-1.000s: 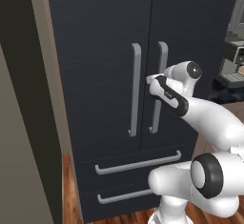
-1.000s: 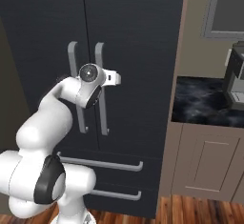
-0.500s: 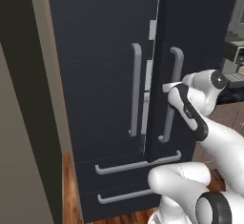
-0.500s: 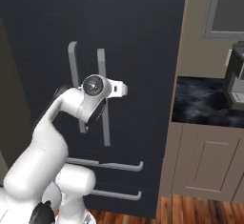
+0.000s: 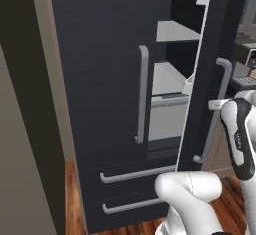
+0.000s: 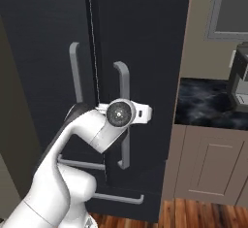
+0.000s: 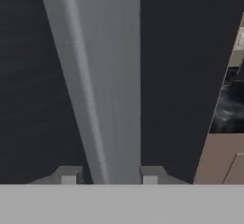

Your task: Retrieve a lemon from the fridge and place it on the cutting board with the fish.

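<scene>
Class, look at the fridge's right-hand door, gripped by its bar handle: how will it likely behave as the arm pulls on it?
The right door probably swings stiffly about its hinge; it already stands ajar, showing grey shelves. Tall and solid-looking, it likely feels heavy. The smooth bar handle could slip within the gripper, though the fingertips flank it closely.

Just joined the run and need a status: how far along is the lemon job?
Done: the gripper is clamped on the right door handle, and that fridge door is swung partly open, showing grey shelves. In hand: pulling it wider. Left: finding the lemon, grasping it, carrying it to the cutting board.
</scene>
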